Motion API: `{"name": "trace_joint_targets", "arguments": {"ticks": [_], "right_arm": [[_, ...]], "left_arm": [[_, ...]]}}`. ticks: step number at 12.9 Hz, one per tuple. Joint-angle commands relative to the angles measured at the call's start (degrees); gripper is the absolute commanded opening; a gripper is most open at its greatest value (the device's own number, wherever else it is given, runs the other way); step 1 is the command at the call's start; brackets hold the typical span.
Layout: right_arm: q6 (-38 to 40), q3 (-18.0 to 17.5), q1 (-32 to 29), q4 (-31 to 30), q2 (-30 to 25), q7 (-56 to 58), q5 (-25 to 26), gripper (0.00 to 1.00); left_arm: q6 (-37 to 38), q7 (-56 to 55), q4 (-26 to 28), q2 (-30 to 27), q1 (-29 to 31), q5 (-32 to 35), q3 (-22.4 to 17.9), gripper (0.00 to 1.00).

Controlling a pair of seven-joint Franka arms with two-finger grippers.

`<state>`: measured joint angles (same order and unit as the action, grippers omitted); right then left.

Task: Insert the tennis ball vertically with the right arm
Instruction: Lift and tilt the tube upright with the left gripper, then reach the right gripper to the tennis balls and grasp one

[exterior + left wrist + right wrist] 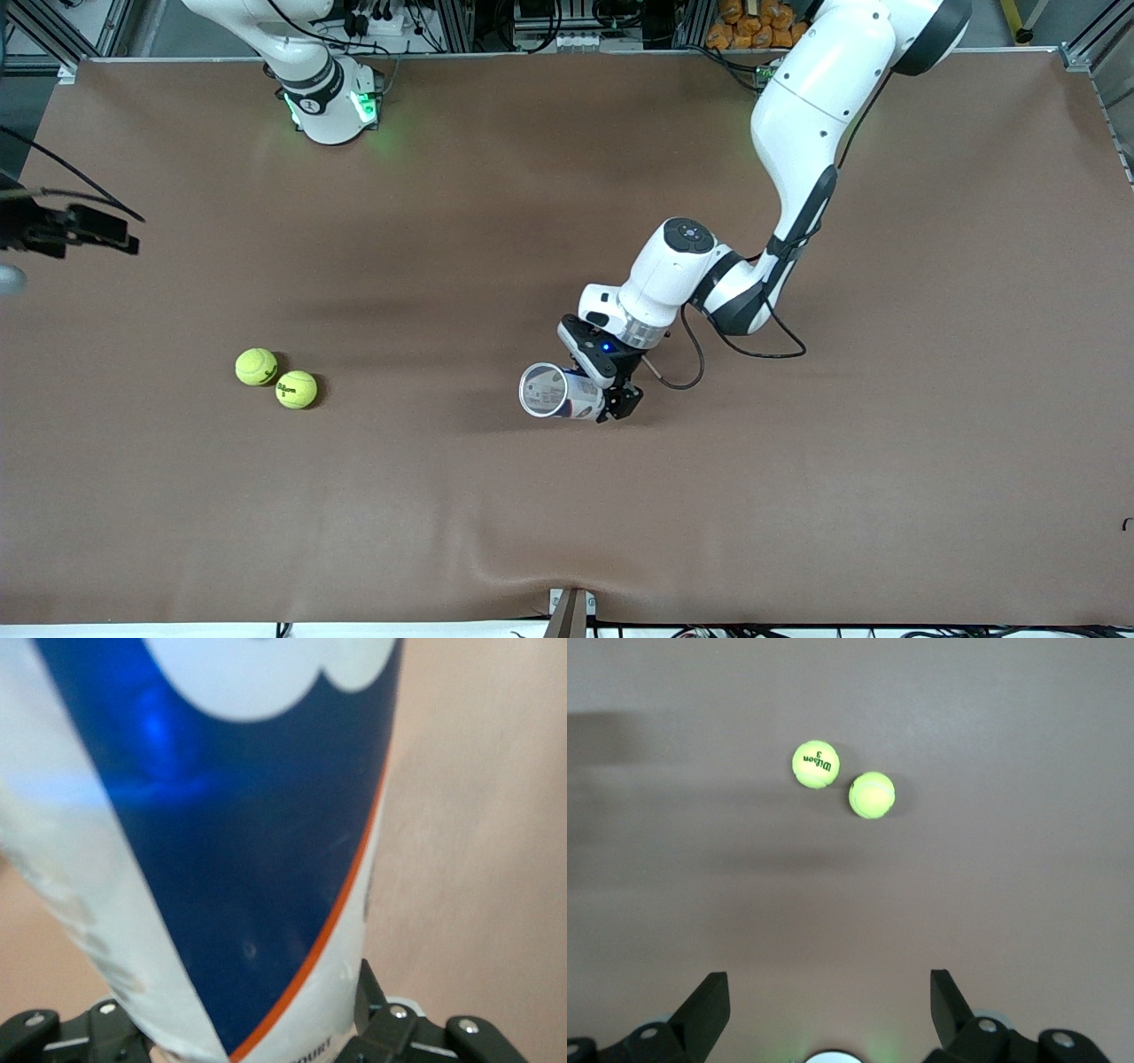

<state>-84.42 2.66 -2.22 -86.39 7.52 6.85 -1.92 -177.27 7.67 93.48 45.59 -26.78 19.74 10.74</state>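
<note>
Two yellow-green tennis balls lie close together on the brown table toward the right arm's end: one [256, 366] [872, 795], and one with black lettering [296, 389] [814, 764] slightly nearer the front camera. My right gripper [828, 1001] hangs open and empty high above the table, looking down on both balls; in the front view it shows as a black shape [84, 230] at the picture's edge. My left gripper [611, 403] [257, 1028] is shut on a blue-and-white ball can [558, 392] [248, 815], held tilted low over the table's middle, its open mouth turned toward the balls.
The left arm's black cable [695, 354] loops beside its wrist. The right arm's base [332, 102] stands at the table's back edge. A clamp [571, 611] sits on the table's front edge. Bare brown cloth [425, 266] stretches between balls and can.
</note>
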Motion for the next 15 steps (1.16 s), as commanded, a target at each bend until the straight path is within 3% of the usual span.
{"name": "trace_joint_targets", "arguments": {"ticks": [1,4,8,15], "right_arm": [[-6.6,-0.1,1.9,-6.6,0.8,-1.7,0.7,1.0],[-15.5,-0.2,5.1,-14.0,1.9,-4.2,0.8,1.0],[-23.3,-0.3,11.4,-14.2,8.4,-3.4,9.1,1.0],[-38.5,-0.4,10.2,-13.7,20.7,8.9,9.0,1.0]], "left_arm": [[-6.9,-2.3,-0.1,1.4,-0.5,-1.1,0.0,0.83],[-13.7,-5.6,-0.1,3.2,-2.3,-1.1,0.0,0.83],[-22.8,-7.4,-0.1,6.3,-2.9,-1.1,0.0,0.83],[-26.5,-7.6,0.2,9.0,-3.2,-1.2,0.1,0.83]]}}
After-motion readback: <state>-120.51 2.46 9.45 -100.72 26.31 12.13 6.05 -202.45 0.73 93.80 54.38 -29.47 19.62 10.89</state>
